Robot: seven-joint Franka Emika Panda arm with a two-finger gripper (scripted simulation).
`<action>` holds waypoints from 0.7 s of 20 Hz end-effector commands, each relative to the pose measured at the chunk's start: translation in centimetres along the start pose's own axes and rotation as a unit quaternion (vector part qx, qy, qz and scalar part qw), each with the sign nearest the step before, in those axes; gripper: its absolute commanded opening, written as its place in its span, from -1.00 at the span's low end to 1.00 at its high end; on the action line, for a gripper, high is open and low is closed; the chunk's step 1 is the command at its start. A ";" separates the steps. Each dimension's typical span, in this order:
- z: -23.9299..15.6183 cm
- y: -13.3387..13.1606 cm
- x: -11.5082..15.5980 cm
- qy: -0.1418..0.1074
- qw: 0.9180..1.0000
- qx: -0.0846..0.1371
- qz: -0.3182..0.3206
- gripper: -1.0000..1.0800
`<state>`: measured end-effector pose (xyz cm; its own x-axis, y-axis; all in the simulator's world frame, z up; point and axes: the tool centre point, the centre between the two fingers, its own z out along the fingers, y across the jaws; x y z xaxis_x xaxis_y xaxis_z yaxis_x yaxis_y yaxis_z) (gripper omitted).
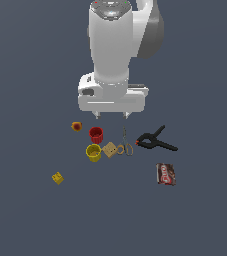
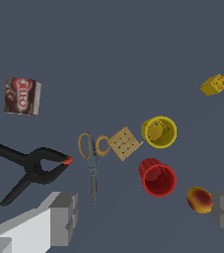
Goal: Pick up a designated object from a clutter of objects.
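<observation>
Red cup [image 1: 96, 134]: the designated object; it stands upright, mouth up, in the middle of the clutter in the exterior view.
Neighbours: the yellow cup [image 1: 93, 152] sits just beside it at 6 o'clock; the tan block [image 1: 109, 149] is near at 4 o'clock; the small orange piece [image 1: 76, 126] lies apart at 10 o'clock; the scissors [image 1: 125, 144] lie further off at 3 o'clock.
Further clutter: black clamp [image 1: 156, 140], dark brown box [image 1: 166, 174] and yellow brick [image 1: 58, 177] are well apart from the cup.
Gripper [image 1: 110, 115]: spread wide and holding nothing, hanging above the table at about 1 o'clock from the red cup; the wrist view shows both fingers with the cup between them, nearer one side.
Handling, as a judgement: thin ribbed plastic, likely light and fairly stiff, with ribs that should give the pads some bite; the slight taper could let it slip if pinched low.
Where to hold: across the wall just under the rim, or one finger inside the mouth.
Risk: a finger coming down on the 6 o'clock side may knock the yellow cup.
</observation>
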<state>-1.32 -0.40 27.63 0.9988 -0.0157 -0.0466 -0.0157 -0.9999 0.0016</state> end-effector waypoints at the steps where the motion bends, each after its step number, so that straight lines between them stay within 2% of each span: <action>1: 1.2 0.5 -0.1 0.001 1.000 0.001 -0.001 0.92; 14: 10.9 5.0 -2.7 0.013 1.000 0.005 -0.012 0.92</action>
<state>-4.04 -4.79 18.05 0.9997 0.0062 -0.0241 0.0060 -0.9999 -0.0084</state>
